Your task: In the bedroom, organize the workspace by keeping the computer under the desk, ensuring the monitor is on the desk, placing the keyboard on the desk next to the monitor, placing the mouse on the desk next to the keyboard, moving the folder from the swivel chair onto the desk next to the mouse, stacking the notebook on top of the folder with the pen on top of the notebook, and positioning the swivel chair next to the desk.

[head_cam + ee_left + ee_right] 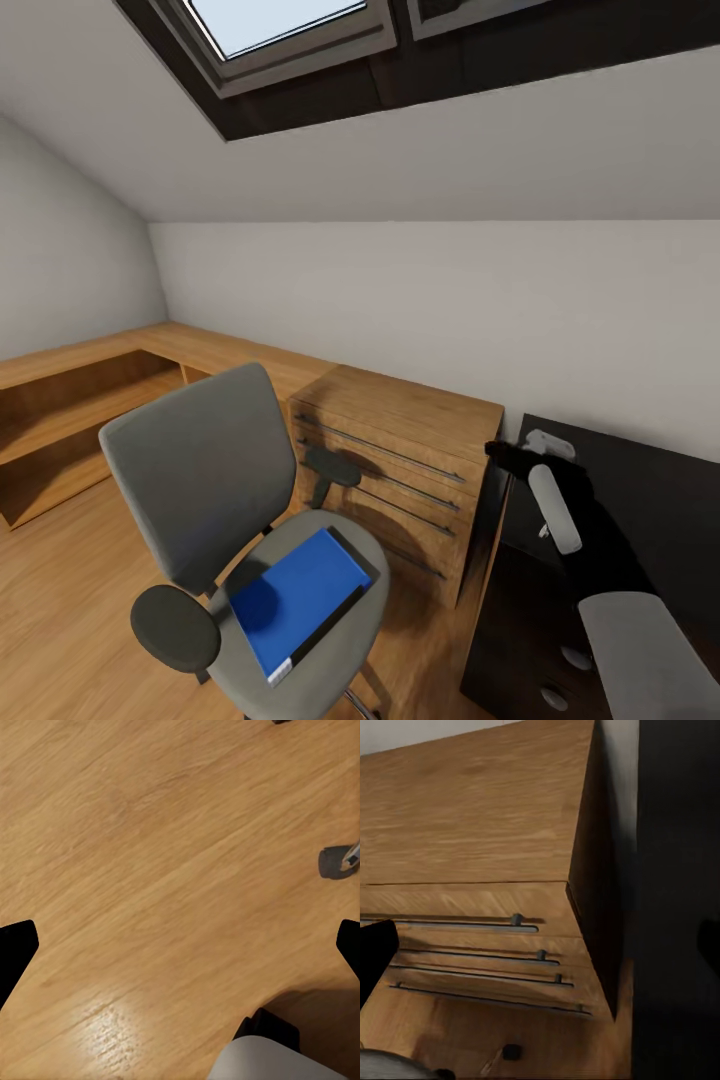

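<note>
The swivel chair (200, 470), with grey seat and backrest and black armrests, stands on the wooden floor in the lower left of the head view. The bright-blue folder (300, 595) lies flat on its seat. At the right edge is the black desk (665, 500). My right gripper (508, 456) hovers over the desk's near corner beside the wooden chest. In the right wrist view this gripper (540, 945) is open, one fingertip (375, 952) showing at the edge, facing the chest's drawers. My left gripper (180, 945) is open above bare floor, with a chair caster (334, 862) nearby.
A light wooden drawer chest (400, 470) with long metal handles stands between chair and desk, against the white wall. A low wooden shelf bench (90, 390) runs along the left wall. A sloped ceiling with a skylight (280, 25) is overhead. Wooden floor (60, 620) lies left of the chair.
</note>
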`<state>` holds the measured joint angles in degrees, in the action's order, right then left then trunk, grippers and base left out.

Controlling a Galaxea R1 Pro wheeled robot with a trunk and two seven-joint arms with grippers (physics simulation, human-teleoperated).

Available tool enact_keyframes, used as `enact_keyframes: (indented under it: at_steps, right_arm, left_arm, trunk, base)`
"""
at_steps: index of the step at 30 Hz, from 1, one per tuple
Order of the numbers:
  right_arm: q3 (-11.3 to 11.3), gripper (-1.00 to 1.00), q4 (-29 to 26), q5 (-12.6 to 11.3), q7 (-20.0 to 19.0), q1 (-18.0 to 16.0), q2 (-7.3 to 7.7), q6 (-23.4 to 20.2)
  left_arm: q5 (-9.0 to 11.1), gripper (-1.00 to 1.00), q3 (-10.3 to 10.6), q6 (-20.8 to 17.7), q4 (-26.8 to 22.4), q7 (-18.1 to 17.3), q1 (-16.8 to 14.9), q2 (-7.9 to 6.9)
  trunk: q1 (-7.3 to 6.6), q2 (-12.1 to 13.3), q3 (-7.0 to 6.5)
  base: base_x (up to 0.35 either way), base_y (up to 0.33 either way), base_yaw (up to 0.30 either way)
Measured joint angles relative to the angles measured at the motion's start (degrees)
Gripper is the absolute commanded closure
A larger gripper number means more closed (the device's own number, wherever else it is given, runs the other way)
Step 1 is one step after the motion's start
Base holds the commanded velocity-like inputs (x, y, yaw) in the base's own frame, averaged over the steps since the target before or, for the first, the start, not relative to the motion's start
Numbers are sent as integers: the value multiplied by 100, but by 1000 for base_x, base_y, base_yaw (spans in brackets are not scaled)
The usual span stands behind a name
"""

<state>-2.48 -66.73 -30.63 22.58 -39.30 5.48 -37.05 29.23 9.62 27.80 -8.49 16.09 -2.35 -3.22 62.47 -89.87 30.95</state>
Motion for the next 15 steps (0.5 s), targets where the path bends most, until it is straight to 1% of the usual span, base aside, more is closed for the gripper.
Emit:
enact_keyframes:
  at_steps: [2, 6, 11, 15]
  right_arm:
    - [150, -100, -46, 5, 90, 23, -71, -19]
    - [455, -100, -72, 4, 219, 43, -114, -24]
    - [597, -100, -95, 0, 264, 49, -124, -23]
    - [607, -100, -97, 1, 268, 50, -124, -23]
  left_arm:
    - [0, -100, 0, -1, -1, 5, 0, -1]
    - [0, -100, 0, -6, -1, 0, 0, -2]
    - [0, -100, -6, -9, 0, 2, 0, -1]
    - [0, -100, -8, -8, 1, 2, 0, -1]
  trunk:
    - [0, 0, 0]
    - [0, 0, 0]
    - [0, 0, 0]
    - [0, 0, 0]
  base:
    - [0, 0, 94]
    - [0, 0, 87]
    - [0, 0, 17]
    - [0, 0, 15]
